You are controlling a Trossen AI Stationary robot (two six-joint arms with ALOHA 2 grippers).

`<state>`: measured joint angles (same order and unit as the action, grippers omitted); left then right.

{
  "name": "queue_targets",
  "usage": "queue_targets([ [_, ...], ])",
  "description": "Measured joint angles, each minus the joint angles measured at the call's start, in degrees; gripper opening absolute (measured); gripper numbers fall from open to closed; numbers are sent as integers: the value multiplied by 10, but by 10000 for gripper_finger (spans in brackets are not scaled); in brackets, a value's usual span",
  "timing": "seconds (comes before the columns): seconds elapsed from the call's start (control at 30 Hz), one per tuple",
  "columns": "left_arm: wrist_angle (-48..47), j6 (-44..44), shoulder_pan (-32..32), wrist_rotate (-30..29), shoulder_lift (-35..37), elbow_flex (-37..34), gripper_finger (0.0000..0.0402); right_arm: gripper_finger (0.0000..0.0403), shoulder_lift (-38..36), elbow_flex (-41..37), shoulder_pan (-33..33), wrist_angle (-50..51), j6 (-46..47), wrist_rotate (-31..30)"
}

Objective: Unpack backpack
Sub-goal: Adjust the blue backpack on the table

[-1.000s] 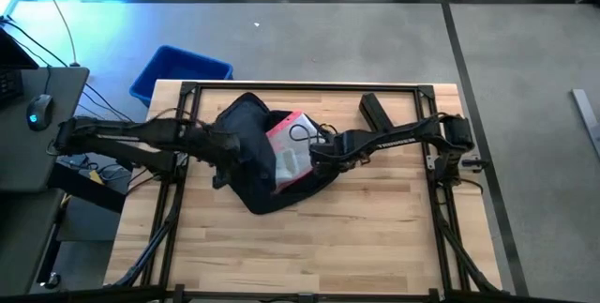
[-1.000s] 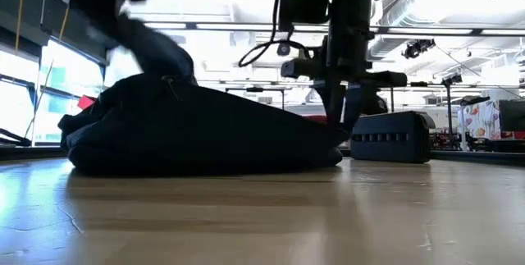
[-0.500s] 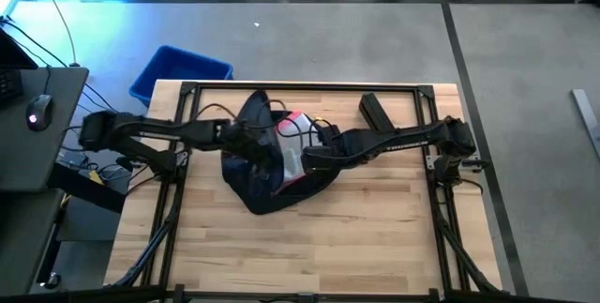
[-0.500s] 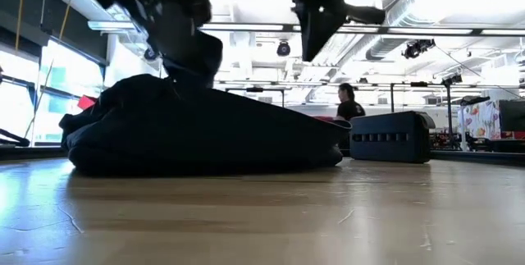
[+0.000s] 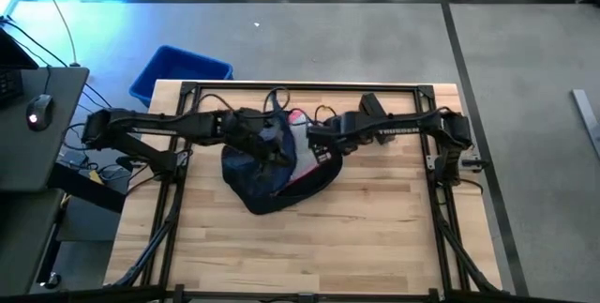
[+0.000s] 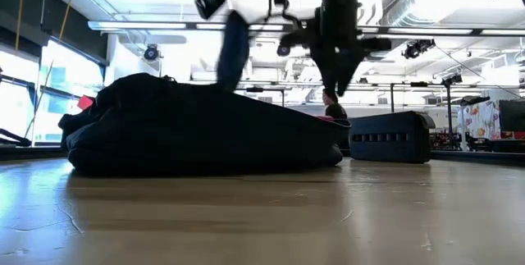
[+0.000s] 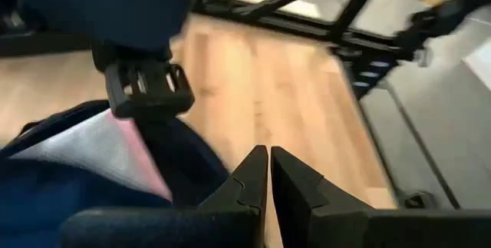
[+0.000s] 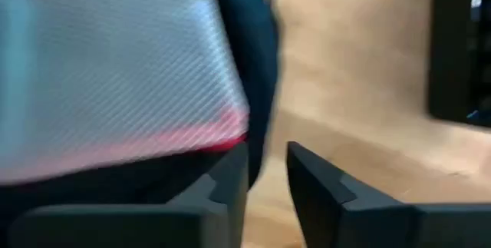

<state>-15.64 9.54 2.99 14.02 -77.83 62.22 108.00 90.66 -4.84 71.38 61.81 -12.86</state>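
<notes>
Surface (image 5: 309, 247) of pale wooden planks fills the middle of the overhead view, with a black metal frame around it and grey floor beyond. Next in size, the large dark navy soft fabric backpack (image 5: 267, 172) lies flat toward the far centre of the surface, its opening turned up so the contents can be reached; a pink and white flat packet (image 5: 305, 143) shows inside the opening, at its far right.

Two dark arms reach in from the left and right edges and meet above the bag's far end. The left claw (image 7: 268, 173) is pressed together, its fingertips touching. From the level view a flap of dark fabric (image 6: 234, 47) hangs raised just under it, likely lifted to keep the opening wide, though the pinch itself cannot be seen. The right claw (image 8: 266, 173) hovers at the packet's edge with its fingers a little apart and nothing between them, seemingly lined up to grip the packet.

A small black rectangular box (image 5: 372, 108) rests at the far right of the surface. A bright blue plastic bin (image 5: 178, 70) sits on the floor beyond the far left corner, perhaps to receive unpacked things.
</notes>
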Motion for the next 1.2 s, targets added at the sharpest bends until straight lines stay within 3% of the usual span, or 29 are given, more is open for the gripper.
queue_targets([
  [0.2, -12, -13, 16, -34, -97, -1, 0, 156, -1, -66, -57, -108, -92, 71],
  [0.37, -54, -14, 27, -56, -148, -1, 0, 167, -1, -123, -72, -177, -97, 101],
  [0.47, -84, -12, 27, -67, -154, -4, 0, 138, -1, -149, -71, -190, -94, 95],
  [0.67, -126, -12, 26, -129, -152, -30, 0, 14, -1, -145, -44, -168, -102, 82],
  [1.0, -123, -8, 30, -145, -144, -102, 0, 1, -18, 10, 39, -2, -5, 21],
  [1.2, -121, -51, 22, -145, -144, -106, 0, 0, -18, 45, 95, 12, 101, 4],
])
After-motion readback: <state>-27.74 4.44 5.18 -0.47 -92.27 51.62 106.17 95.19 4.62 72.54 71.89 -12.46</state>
